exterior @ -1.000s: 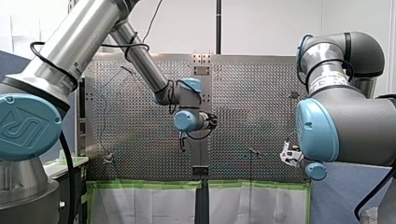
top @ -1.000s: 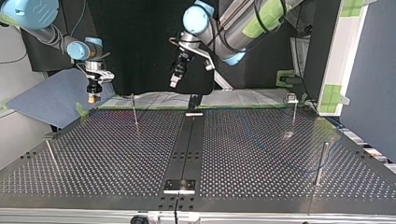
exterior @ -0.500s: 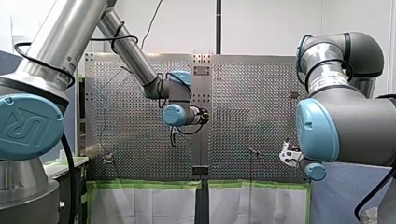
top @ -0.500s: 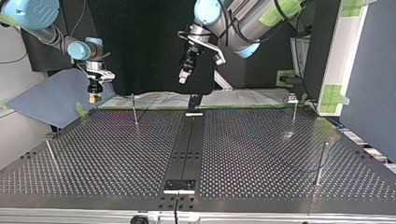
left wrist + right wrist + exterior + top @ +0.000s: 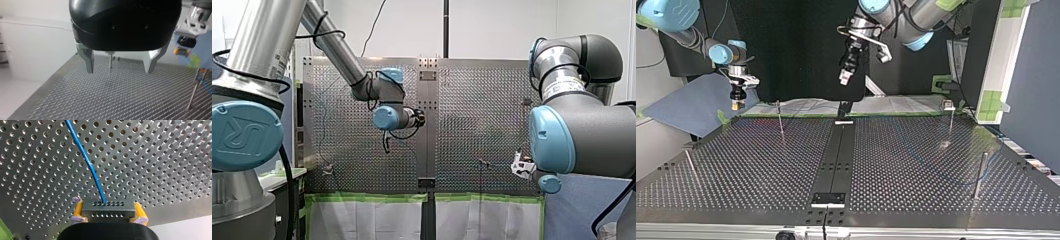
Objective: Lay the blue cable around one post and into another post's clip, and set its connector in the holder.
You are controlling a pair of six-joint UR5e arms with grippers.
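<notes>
The connector (image 5: 107, 210), with the blue cable (image 5: 86, 160) trailing from it, is held clamped between the yellow pads of the right gripper (image 5: 737, 104), near the table's (image 5: 916, 150) far corner at the top view's left. The left gripper (image 5: 118, 70), spread wide and empty, has been swung upward and toward that view's right within the last second. Routing around the posts is judged not yet begun.

In the top view you're facing a perforated table (image 5: 746, 165), a black strip (image 5: 836, 155) running down its middle, green tape (image 5: 796, 116) edging its far side, a grey-blue sheet (image 5: 691, 102) lying far left.
</notes>
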